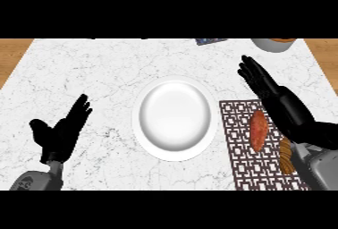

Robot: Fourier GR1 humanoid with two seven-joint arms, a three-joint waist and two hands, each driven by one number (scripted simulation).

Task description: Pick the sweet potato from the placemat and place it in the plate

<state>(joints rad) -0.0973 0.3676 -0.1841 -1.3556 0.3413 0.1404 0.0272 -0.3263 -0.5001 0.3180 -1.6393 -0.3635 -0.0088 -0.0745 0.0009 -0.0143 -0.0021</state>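
Note:
An orange-brown sweet potato (258, 130) lies lengthwise on a brown lattice placemat (243, 152) at the right of the marble counter. A white plate (175, 117) sits just left of the placemat, with nothing on it. My right hand (276, 95) hovers over the placemat's far right edge, fingers straight and pointing away, just right of the sweet potato and holding nothing. My left hand (61, 132) rests open at the lower left, fingers up, well left of the plate.
A second brownish ridged food item (286, 156) lies on the placemat near my right forearm. At the counter's far edge stand a grey bowl (274, 44) and a small dark object (210, 41). Wooden floor shows beyond both counter sides.

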